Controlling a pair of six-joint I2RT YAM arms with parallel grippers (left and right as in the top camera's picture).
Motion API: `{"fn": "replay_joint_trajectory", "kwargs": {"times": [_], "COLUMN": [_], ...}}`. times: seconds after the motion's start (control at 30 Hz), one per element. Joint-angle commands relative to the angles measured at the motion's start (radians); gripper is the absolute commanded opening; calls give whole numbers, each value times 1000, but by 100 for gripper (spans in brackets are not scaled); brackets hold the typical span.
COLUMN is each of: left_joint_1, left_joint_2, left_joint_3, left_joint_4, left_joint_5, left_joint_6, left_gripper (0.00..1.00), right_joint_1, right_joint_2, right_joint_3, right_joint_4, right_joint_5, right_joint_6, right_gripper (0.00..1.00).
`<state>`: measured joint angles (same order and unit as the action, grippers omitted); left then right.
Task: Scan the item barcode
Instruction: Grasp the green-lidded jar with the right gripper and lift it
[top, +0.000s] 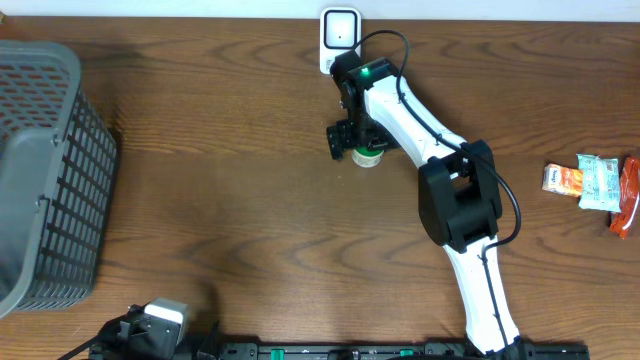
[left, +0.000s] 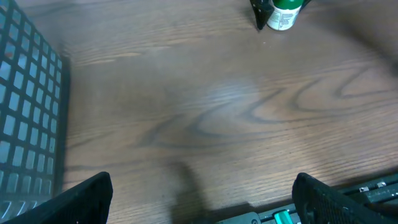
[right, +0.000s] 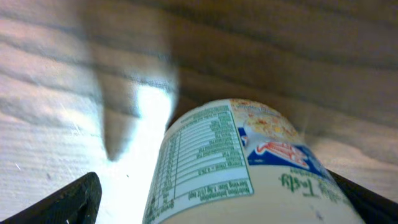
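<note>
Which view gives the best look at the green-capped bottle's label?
Right wrist: the bottle fills the frame with its printed label facing the camera, slightly blurred. Overhead shows only its top, partly under the right arm. Left wrist shows it small, cut off at the top edge.

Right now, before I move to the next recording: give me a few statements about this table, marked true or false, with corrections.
1. The left gripper is open with nothing between its fingers. True.
2. The bottle lies inside the grey basket. False: it stands on the table, just below the white scanner in the overhead view, far from the basket.
3. The snack packets lie apart from both grippers. True.
4. The right gripper is clamped shut on the bottle. False: its jaws stand wide around the bottle, with a clear gap at one finger.
5. The bottle's cap is red. False: it is green.
</note>
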<state>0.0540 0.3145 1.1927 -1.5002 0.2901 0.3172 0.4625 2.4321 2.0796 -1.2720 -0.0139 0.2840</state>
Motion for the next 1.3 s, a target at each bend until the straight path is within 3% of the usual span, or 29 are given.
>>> {"fn": "replay_joint_trajectory", "kwargs": {"times": [0.0,0.17,0.3,0.37,0.47,0.7,1.07,1.27], "left_joint_1": [-6,-6,-6,-6,-6,-6,-6,-6], "left_joint_2": [-5,-5,-5,-5,-5,-5,-5,-5], "left_joint_3": [5,5,5,5,5,5,5,5], "left_joint_4": [-1,-1,-1,-1,-1,-1,-1,-1], "left_joint_5": [12,12,12,12,12,12,12,12], "left_joint_6": [-5,-5,-5,-5,-5,-5,-5,-5], "left_gripper": [93,93,93,93,93,93,93,93], "right_joint_1": [1,1,1,1,1,1,33,39], "right_joint_2": [14,14,14,14,14,14,14,14], "right_joint_3": [-1,-1,-1,-1,-1,-1,-13,-11], "right_joint_4": [-20,-25,-40,-72,-110,-104,-37,-50], "right_joint_5": [-15,-14,-14,-14,-14,-14,31,30], "right_joint_6": [29,34,45,113,189,191,190,191], "right_gripper": [99,97,76,73,78,90,64,59]}}
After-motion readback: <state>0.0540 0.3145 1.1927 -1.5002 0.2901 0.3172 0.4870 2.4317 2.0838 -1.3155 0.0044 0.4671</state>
